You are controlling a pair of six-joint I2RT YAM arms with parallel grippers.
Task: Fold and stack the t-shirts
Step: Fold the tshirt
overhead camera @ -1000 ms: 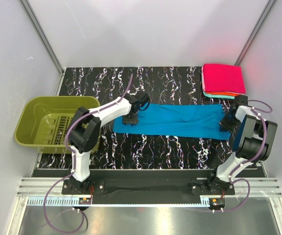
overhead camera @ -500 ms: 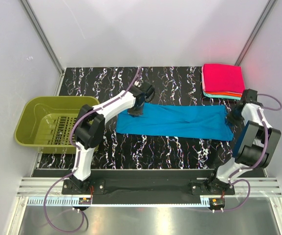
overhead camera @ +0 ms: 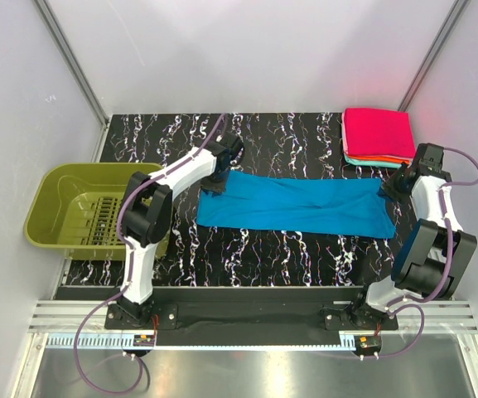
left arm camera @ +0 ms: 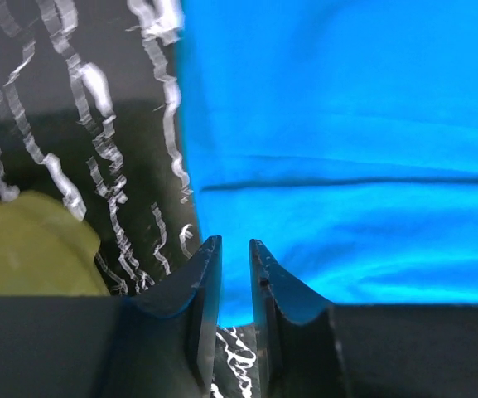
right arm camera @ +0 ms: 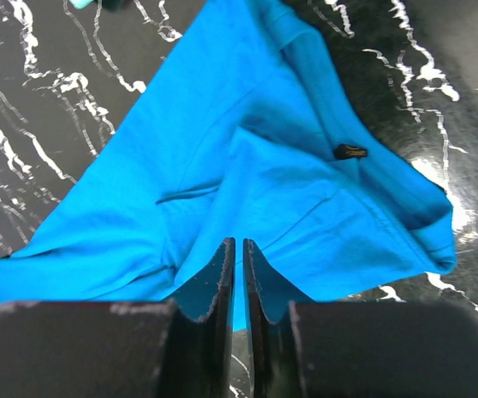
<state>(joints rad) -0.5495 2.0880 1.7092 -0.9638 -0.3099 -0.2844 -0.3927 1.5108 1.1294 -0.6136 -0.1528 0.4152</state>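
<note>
A bright blue t-shirt (overhead camera: 296, 203) lies folded into a long band across the middle of the black marbled table. My left gripper (overhead camera: 214, 184) hovers low over its far left corner. In the left wrist view, that gripper (left arm camera: 235, 242) has a narrow gap with nothing in it, above the shirt's left edge (left arm camera: 346, 124). My right gripper (overhead camera: 390, 189) is at the shirt's right end. In the right wrist view, its jaws (right arm camera: 239, 242) stand a slit apart, empty, over the blue cloth (right arm camera: 247, 166). A folded stack with a magenta-pink shirt (overhead camera: 378, 133) on top sits at the back right.
An olive-green plastic basket (overhead camera: 81, 203) stands on the table's left end, reaching past its edge, and shows as a yellow-green blur (left arm camera: 23, 249) in the left wrist view. A small dark tag (right arm camera: 350, 151) sits on the blue shirt. White walls close in the back and sides.
Both grippers moved toward the back of the table at the shirt's two ends. The blue shirt now lies straighter and flatter. Both grippers have let go of the cloth.
</note>
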